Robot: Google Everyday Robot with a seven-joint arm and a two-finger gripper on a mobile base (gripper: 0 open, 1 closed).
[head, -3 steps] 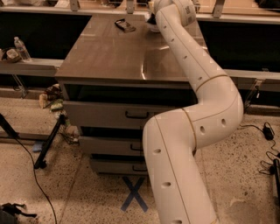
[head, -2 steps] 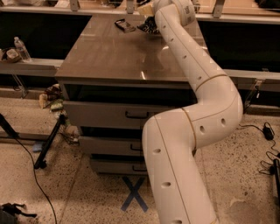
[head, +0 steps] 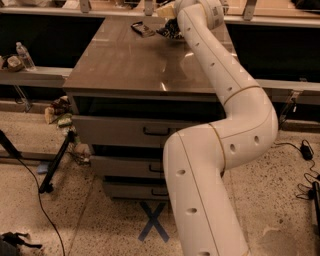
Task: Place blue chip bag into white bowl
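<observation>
While the jaws' state cannot be told at the far tabletop edge, the blue chip bag just below them should be gripped securely before lifting.

One camera looks from high up, forward and down along the arm and across the tabletop. The end effector appears far off, over the tabletop's far edge.
</observation>
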